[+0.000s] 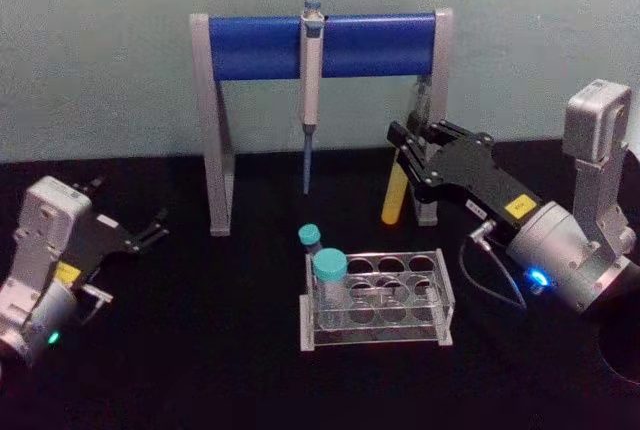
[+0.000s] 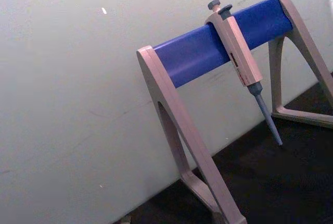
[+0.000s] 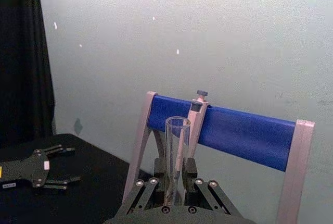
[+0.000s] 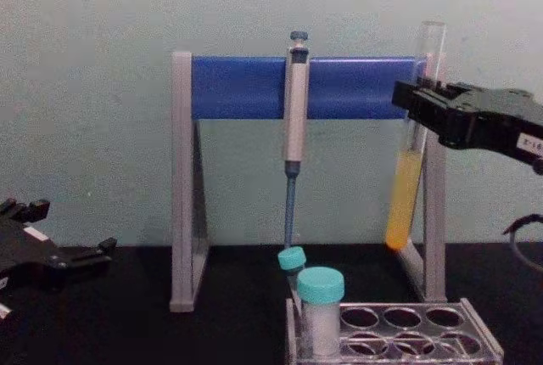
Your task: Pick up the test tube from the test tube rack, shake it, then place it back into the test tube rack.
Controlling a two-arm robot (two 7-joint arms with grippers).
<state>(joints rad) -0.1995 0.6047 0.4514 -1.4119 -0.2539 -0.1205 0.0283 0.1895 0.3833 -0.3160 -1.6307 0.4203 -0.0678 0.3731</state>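
Black tabletop (image 1: 200,370) runs back to a pale grey-green wall (image 1: 100,30), and against that wall stands a pipette stand (image 1: 260,47) with grey legs and a blue crossbar. A single pipette (image 1: 311,70) hangs from the middle of the bar, tip down.

The right gripper (image 1: 405,155) reaches in from the right at crossbar height. Its black fingers are pressed together around the upper part of the test tube (image 4: 405,195), just below the open mouth. The tube hangs clear of the table, slightly tilted, with yellow-orange liquid filling its lower part. In the chest view it lies in front of the stand's right leg, and its round bottom is well above the test tube rack (image 1: 375,342).

The rack sits on the table in front of the stand, nearer the robot than the lifted tube. A wide teal-capped tube (image 1: 330,270) stands in the rack's front left hole, and a slimmer teal-capped tube (image 1: 310,237) stands just behind it. The other holes that can be seen look unoccupied.

The left gripper (image 1: 150,230) rests low at the left, well apart from the rack, its fingers spread and gripping nothing
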